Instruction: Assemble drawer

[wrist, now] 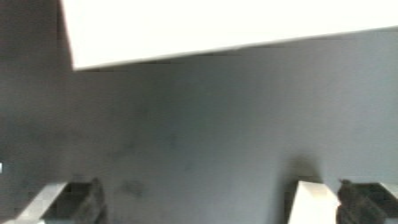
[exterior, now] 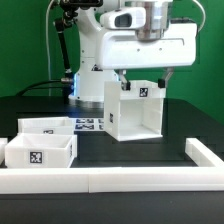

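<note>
The drawer's white boxy housing (exterior: 134,112) stands upright on the dark table with its open side facing the camera and a tag on its top edge. Two shallow white trays lie at the exterior view's left, one further back (exterior: 50,126) and one nearer (exterior: 40,151), each with a tag. My gripper (exterior: 143,78) hangs just in front of the housing's top, jaws wide apart and empty. In the wrist view the gripper (wrist: 196,205) shows dark table and the end of a white rail between its fingertips (wrist: 320,200), and a white face of the housing (wrist: 214,25) lies beyond them.
A long white border rail (exterior: 110,179) runs along the table's front and turns up at the exterior view's right (exterior: 204,152). The marker board (exterior: 91,124) lies flat between the trays and the housing. The robot's base (exterior: 95,55) stands behind.
</note>
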Robot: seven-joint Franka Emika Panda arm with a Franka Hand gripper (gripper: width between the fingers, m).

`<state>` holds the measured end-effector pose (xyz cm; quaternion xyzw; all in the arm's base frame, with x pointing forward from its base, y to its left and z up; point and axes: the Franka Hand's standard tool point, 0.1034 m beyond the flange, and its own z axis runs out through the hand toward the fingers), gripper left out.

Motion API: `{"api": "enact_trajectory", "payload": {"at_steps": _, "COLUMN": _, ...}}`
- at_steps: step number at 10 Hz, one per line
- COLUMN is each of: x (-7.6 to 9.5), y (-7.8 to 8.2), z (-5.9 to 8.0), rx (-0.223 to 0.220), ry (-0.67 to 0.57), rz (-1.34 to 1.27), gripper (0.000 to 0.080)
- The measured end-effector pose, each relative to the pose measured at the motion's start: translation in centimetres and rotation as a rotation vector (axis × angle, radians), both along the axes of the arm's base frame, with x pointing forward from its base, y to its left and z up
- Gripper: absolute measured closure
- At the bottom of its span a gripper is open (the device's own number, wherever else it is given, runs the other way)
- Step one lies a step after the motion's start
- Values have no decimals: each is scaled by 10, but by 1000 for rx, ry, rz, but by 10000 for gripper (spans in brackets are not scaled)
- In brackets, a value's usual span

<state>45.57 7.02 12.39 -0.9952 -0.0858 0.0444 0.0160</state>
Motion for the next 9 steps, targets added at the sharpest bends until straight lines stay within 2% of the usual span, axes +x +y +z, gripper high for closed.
{"api": "enact_trajectory", "payload": {"at_steps": 2, "x": -11, "y": 15, "z": 14, "rx": -10, "ry": -8, "rz": -8, "gripper": 150}}
{"api": "enact_trajectory", "payload": {"at_steps": 7, "x": -14, "y": 15, "z": 12, "rx": -12, "ry": -6, "rz": -26, "gripper": 150}}
{"api": "enact_trajectory", "payload": {"at_steps": 9, "x": -47, "y": 21, "z": 8, "rx": 0, "ry": 15, "rz": -95, "gripper": 150}}
